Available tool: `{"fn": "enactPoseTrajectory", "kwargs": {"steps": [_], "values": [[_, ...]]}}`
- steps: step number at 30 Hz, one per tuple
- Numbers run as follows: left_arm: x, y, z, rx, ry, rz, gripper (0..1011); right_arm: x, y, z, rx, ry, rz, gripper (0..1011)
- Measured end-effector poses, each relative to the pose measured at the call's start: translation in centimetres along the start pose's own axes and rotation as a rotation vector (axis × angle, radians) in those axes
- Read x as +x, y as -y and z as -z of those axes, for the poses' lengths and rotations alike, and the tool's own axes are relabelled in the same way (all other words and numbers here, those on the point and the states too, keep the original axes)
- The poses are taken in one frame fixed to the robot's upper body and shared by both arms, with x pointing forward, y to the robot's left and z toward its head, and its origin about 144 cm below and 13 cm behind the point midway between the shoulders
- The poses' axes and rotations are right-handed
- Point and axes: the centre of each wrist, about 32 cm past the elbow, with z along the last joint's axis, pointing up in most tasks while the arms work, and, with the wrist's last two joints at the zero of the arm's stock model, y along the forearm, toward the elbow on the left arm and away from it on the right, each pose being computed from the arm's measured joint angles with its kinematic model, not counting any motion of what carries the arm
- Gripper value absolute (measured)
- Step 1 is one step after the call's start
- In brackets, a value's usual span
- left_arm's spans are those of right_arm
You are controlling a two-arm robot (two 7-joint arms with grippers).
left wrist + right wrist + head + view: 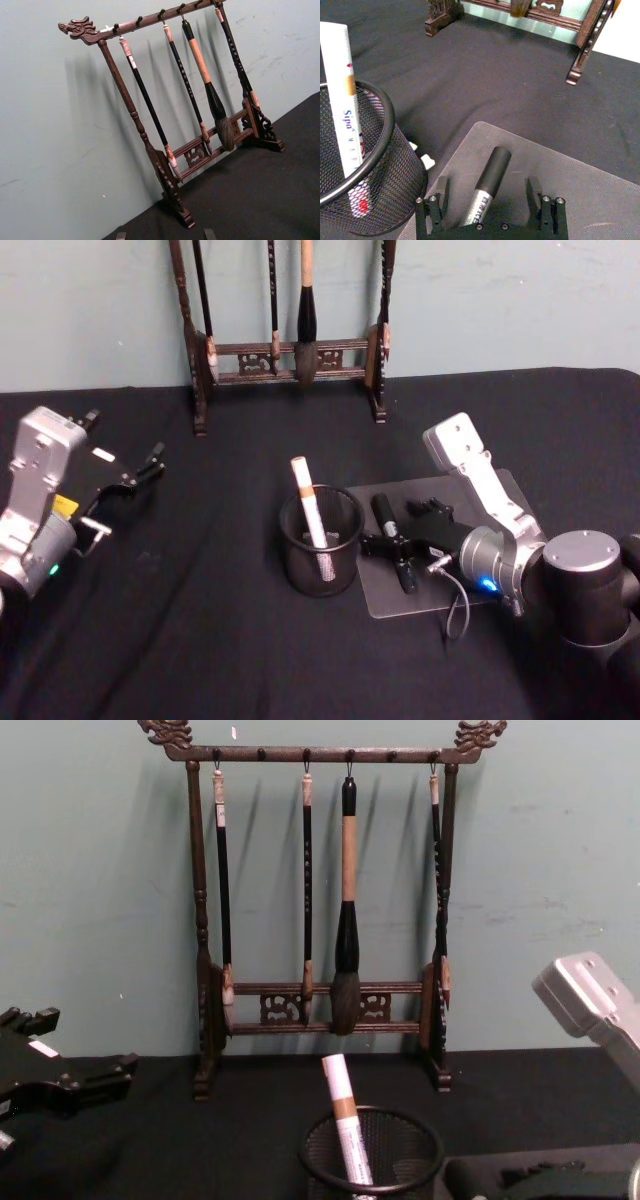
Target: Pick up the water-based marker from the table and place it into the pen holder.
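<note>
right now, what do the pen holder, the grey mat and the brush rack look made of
The pen holder: black wire mesh with a solid rim, probably painted metal. The grey mat: smooth, matte sheet with rounded corners, likely plastic or rubber; cannot tell which. The brush rack: dark, slightly glossy carved wood, turned posts.

At the back of the black tablecloth (200,640), against the pale green wall (550,840), stands a dark wooden brush rack (395,988) with dragon-carved ends, four brushes hanging from its top bar, one thick brush (347,950) among them, while a thin grey mat (605,195) lies flat nearer the front right
</note>
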Motion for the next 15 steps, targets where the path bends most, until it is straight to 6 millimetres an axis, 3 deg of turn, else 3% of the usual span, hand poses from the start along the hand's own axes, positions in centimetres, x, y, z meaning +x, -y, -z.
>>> {"fn": "enactPoseTrajectory", "kwargs": {"steps": [14, 15], "values": [[0.0, 0.0, 0.0, 0.0, 0.0, 0.0, 1001, -0.01, 0.01, 0.04, 0.001, 0.007, 0.001, 1002], [0.0, 0.0, 0.0, 0.0, 0.0, 0.0, 1001, -0.01, 0.01, 0.04, 0.001, 0.006, 0.001, 968]]}}
